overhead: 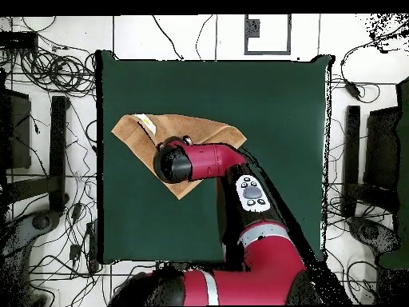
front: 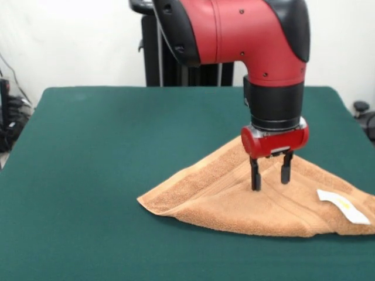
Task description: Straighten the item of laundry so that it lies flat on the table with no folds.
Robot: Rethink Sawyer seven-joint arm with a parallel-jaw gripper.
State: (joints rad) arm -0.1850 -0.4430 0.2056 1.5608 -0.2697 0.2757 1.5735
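Observation:
The orange-tan towel (front: 234, 196) lies folded into a rough triangle on the dark green table (front: 88, 175), at the right in the front view. Its white tag (front: 344, 206) shows near the right end. My gripper (front: 270, 175) is open, its two black fingers (front: 255, 174) pointing down over the towel's middle, tips close to or touching the cloth. In the overhead view the towel (overhead: 204, 129) lies at the table's (overhead: 272, 104) upper left, and the red arm (overhead: 200, 162) covers its middle and hides the gripper.
The arm's red and black body (front: 246, 35) comes down from the top in the front view. The black pedestal (front: 167, 58) stands behind the table's far edge. Cables and stands (overhead: 48, 160) lie on the floor around the table.

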